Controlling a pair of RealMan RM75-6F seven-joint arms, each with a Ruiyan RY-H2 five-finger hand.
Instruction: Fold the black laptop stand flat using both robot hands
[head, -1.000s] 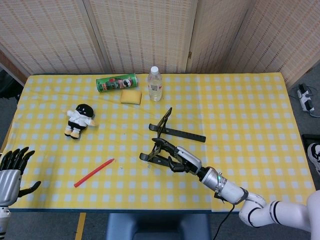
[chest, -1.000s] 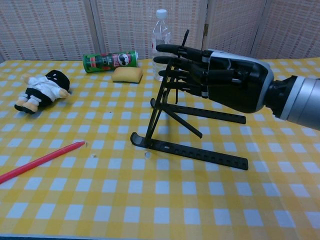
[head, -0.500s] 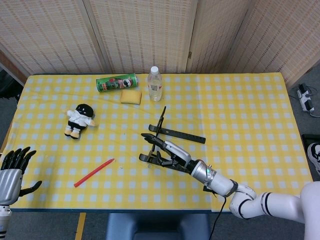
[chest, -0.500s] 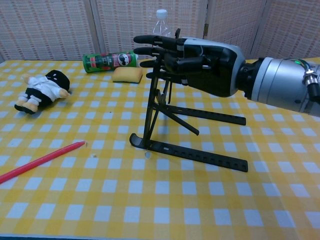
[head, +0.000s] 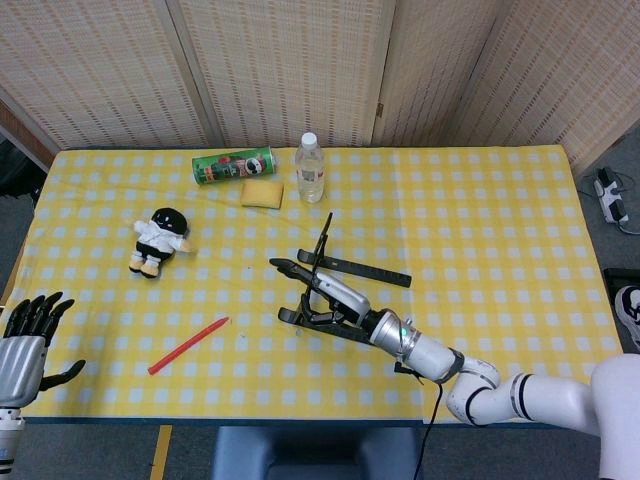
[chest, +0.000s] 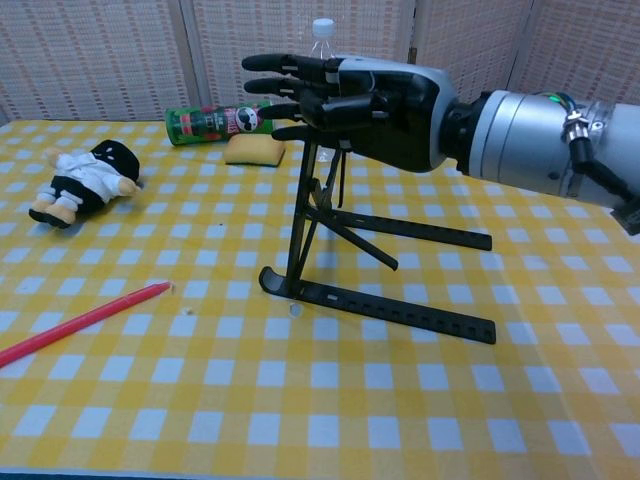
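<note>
The right hand (chest: 345, 95) is moving, fingers extended and gripping nothing, over the raised top of the laptop stand (chest: 385, 305). The left hand (head: 25, 340) is hanging open over the table's (head: 480, 220) near left corner.

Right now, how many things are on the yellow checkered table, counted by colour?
Black: 1, the laptop stand
Green: 1, the chip can
Yellow: 1, the sponge
Clear: 1, the water bottle
Red: 1, the pen
Black and white: 1, the plush doll
Total: 6
</note>
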